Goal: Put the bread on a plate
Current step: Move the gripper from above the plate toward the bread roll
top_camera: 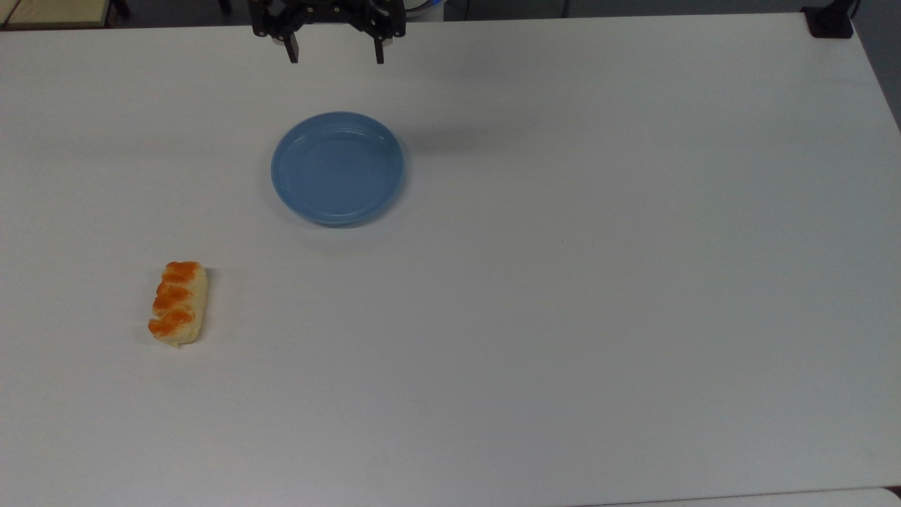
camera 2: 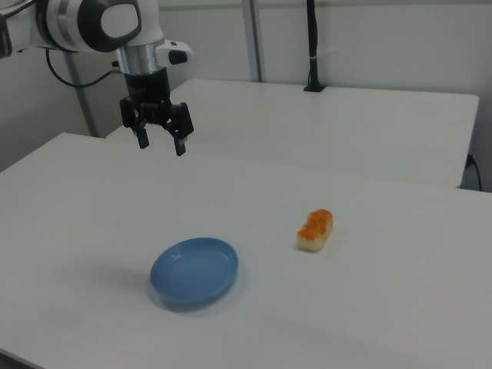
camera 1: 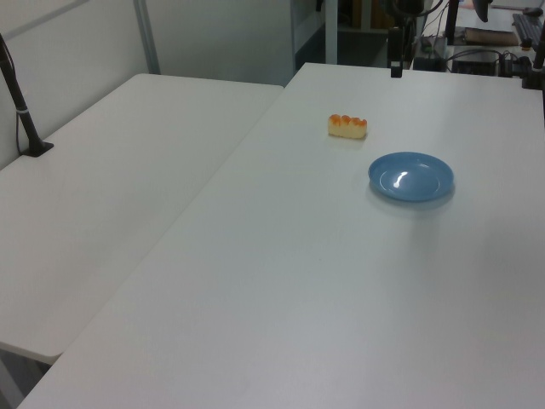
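The bread (top_camera: 178,303), a small cream loaf with orange-brown bumps, lies on the white table at the top view's lower left; it also shows in the left view (camera 1: 347,126) and right view (camera 2: 315,229). The blue plate (top_camera: 338,167) sits bare near the table's middle (camera 1: 410,176) (camera 2: 194,271). My gripper (top_camera: 336,53) hangs open and holds nothing, high above the table beyond the plate's far side in the top view; in the right view the gripper (camera 2: 161,144) is up and to the left of the plate, well away from the bread.
A second white table (camera 1: 111,187) adjoins this one on the left view's left, with a black camera post (camera 1: 21,106) on it. A black clamp (top_camera: 829,21) stands at the top view's upper right corner. Cluttered desks (camera 1: 490,38) lie beyond the table's far end.
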